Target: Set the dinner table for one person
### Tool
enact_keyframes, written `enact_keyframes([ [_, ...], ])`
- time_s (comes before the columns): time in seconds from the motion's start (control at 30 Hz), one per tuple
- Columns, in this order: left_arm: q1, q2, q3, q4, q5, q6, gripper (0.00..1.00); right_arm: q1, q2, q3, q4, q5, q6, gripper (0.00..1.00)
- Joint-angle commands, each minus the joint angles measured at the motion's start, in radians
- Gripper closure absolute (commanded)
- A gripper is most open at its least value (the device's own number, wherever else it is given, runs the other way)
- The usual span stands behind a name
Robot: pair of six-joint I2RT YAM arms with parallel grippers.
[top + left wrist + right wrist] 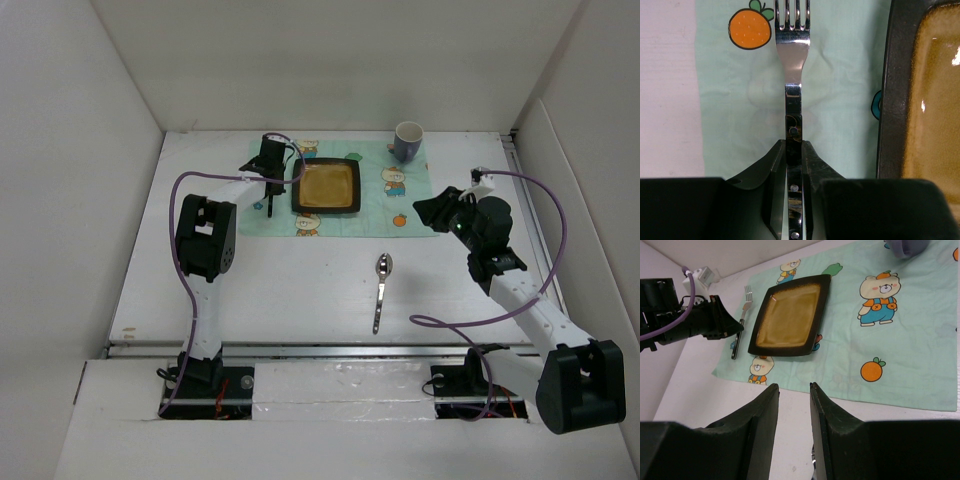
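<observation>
Brown plate (326, 186) (dark-rimmed) on cloth (400, 205); left pincer (794, 150) grips fork (792, 60) beside it; right pincer (794, 390) narrowly parted.

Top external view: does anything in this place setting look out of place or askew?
The spoon lies alone on the bare dinner table, off the mint-green placemat that holds the square plate and mug. The fork is beside the plate.

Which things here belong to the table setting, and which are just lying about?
Belong to the job:
table
cloth
plate
fork, on the cloth left of the plate, clamped in the left gripper
mug
spoon, on the bare table

Not part of it:
nothing loose; only the arms' purple cables and the white walls
</observation>
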Motion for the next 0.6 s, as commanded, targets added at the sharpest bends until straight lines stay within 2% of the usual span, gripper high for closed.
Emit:
enact_keyframes([
  [0.0, 0.0, 0.002, 0.047, 0.025, 0.0, 0.007, 0.97, 0.009, -0.001, 0.01, 0.056, 0.015, -0.014, 0.63],
  [0.23, 0.0, 0.002, 0.064, 0.014, -0.001, 0.012, 0.78, 0.018, -0.006, 0.014, 0.045, 0.024, -0.023, 0.62],
  [0.43, 0.0, -0.041, 0.082, -0.001, -0.007, -0.01, 0.74, 0.018, -0.014, 0.017, 0.034, 0.034, -0.03, 0.63],
  [0.47, 0.0, -0.055, 0.079, 0.002, 0.009, -0.017, 0.73, 0.027, -0.02, 0.019, 0.031, 0.034, -0.033, 0.71],
  [0.53, 0.0, -0.113, 0.082, -0.004, 0.023, -0.045, 0.73, 0.039, -0.023, 0.019, 0.033, 0.047, -0.037, 0.79],
  [0.57, 0.0, -0.136, 0.088, -0.021, 0.034, -0.062, 0.73, 0.039, -0.02, 0.022, 0.031, 0.057, -0.04, 0.95],
])
